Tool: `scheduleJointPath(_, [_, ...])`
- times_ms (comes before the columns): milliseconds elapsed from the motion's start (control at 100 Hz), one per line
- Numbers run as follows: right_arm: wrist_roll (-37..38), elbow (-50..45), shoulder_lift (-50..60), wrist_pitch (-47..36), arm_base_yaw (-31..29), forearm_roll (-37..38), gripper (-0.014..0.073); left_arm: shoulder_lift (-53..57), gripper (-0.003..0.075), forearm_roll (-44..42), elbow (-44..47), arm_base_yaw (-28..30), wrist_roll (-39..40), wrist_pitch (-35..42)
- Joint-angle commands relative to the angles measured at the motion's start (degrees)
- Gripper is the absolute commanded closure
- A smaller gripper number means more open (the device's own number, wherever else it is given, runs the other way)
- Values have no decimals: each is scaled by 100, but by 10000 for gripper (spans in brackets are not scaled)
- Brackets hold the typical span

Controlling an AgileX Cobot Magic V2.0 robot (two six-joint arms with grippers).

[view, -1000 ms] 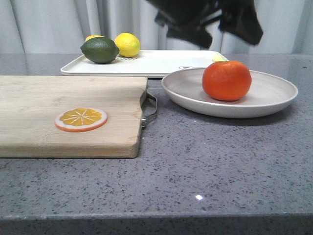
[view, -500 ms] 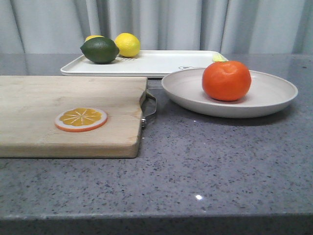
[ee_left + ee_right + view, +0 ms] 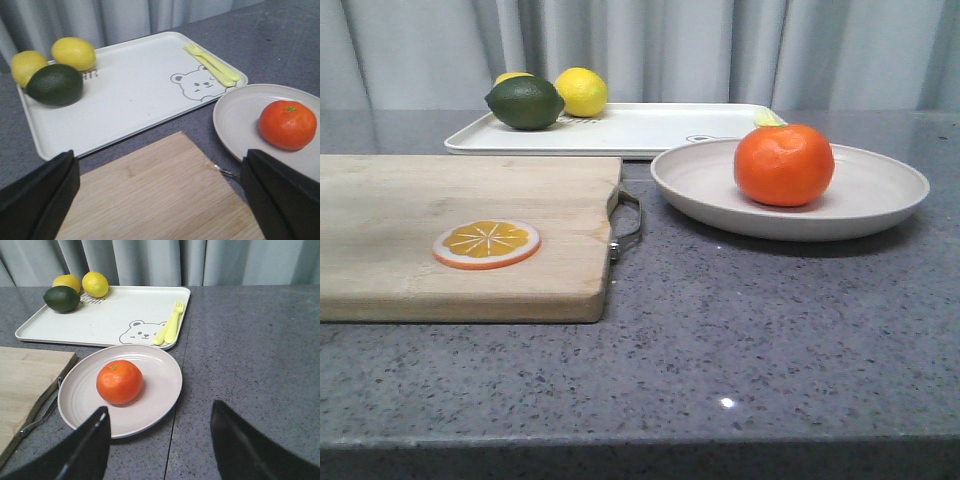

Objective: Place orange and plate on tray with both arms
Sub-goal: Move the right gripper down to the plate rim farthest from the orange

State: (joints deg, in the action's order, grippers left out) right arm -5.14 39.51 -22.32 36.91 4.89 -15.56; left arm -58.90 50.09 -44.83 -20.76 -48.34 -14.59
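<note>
orange (image 3: 784, 164) sits on plate (image 3: 880, 200), beside tray (image 3: 640, 128).

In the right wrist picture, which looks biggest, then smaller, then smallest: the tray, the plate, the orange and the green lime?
1. tray
2. plate, though it sits nearer the camera, so this gap is unsure
3. orange
4. lime, farther away, so it may only look smaller

orange (image 3: 784, 165): bright orange | plate (image 3: 880, 195): off-white | tray (image 3: 107, 315): white, bear-face print | lime (image 3: 524, 102): dark green | bench (image 3: 770, 330): speckled grey
</note>
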Motion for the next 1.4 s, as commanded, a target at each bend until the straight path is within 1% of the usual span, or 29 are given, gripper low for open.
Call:
scheduleJointPath(0, [-52,181,-85,-422,-40,-9,142,505,103,86,185,192,46,328])
scheduleJointPath(120, [-52,181,-85,-382,-40,-9,142,978,103,86,656,372,46,354])
scheduleJointPath(270, [-52,181,-85,-345,-40,-15,142,1373,103,86,1104,394,46,389])
scheduleJointPath(430, [-52,181,-125,-362,-40,-21,147,1448,103,86,1213,394,46,401])
scheduleJointPath(510, [-52,181,-300,-374,-40,-283,147,1448,103,86,1213,394,46,401])
scheduleJointPath(620, [-52,192,-809,-426,-29,-718,147,1448,103,86,1213,394,46,416])
scheduleJointPath(840, [-52,279,-2075,-1162,-30,-786,147,1448,103,86,1213,394,46,416])
scheduleJointPath(910, [-52,410,-2495,-1268,-30,-867,147,1448,103,86,1213,394,46,416])
scheduleJointPath(1190, [-52,1223,-4144,-1276,-23,-954,147,1448,103,86,1213,394,46,416])
scheduleJointPath(1390, [-52,1585,-4919,-1205,-12,-966,147,1448,103,86,1213,394,46,416])
